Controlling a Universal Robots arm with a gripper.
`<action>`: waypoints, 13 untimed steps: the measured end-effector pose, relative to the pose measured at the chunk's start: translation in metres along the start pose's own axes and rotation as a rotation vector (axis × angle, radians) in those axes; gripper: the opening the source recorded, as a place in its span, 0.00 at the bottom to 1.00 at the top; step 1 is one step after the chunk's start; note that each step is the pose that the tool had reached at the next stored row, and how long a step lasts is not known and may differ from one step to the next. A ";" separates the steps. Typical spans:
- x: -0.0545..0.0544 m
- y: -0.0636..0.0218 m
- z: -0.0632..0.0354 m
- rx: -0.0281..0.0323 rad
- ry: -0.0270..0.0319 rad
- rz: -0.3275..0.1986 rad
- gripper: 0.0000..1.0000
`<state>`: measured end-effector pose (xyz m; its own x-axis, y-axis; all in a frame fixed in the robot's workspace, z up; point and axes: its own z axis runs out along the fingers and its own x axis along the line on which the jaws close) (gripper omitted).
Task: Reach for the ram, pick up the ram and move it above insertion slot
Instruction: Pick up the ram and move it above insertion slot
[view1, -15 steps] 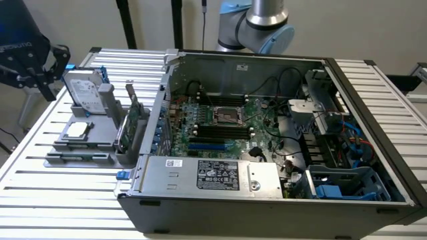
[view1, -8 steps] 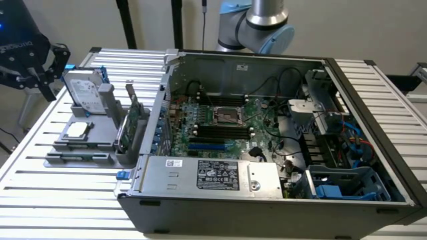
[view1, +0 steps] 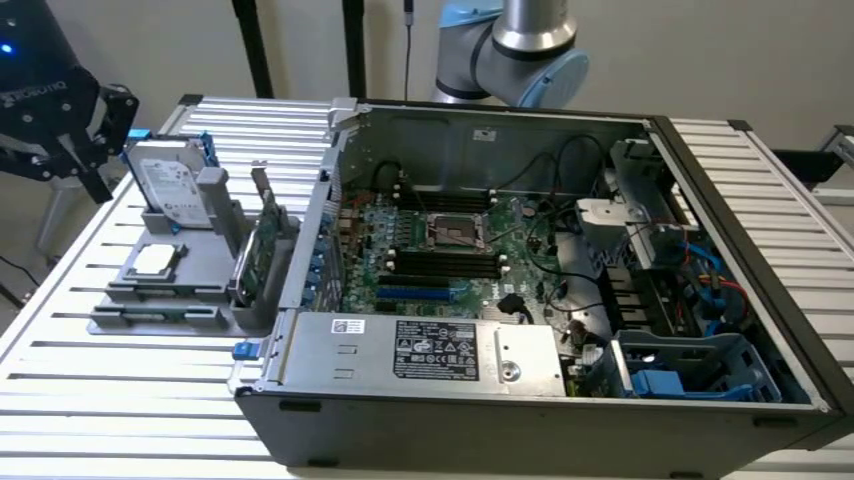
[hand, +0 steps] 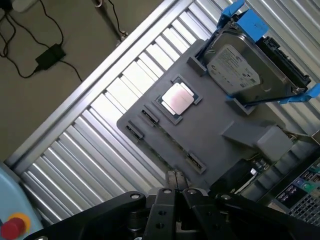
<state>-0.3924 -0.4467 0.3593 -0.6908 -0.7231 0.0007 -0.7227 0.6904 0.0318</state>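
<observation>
The tool (hand: 175, 177) hangs over the grey fixture (hand: 215, 145) with its two black fingers pressed together, gripping nothing (a slim profile that suits a reach into tight quarters). The ram (hand: 162, 151) sits below and just ahead of the tool's tips. It stands on its long edge in a groove of the fixture between small end clips, so it reads as little more than a thin dark line. Held upright like that, its flat faces seem offered for a pinch from above. Further from the tool, the same matte moulded block cradles a square processor (hand: 176, 98) with a dull silvery lid. Beyond that is a hard drive (hand: 235, 70) in a blue carrier, each part in its own pocket, likely to stop it sliding. The fixture rests on a ribbed aluminium surface (hand: 115, 95), and the open computer case (view1: 534, 430) stands beside it.
</observation>
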 end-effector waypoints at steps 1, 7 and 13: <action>0.000 0.0000 0.0000 0.0001 0.0005 -0.017 0.11; 0.000 0.0000 0.0000 0.0002 0.0039 -0.126 0.11; 0.000 0.0000 0.0000 0.0002 0.0074 -0.236 0.11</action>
<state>-0.3924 -0.4467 0.3593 -0.5026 -0.8645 0.0006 -0.8640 0.5024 0.0318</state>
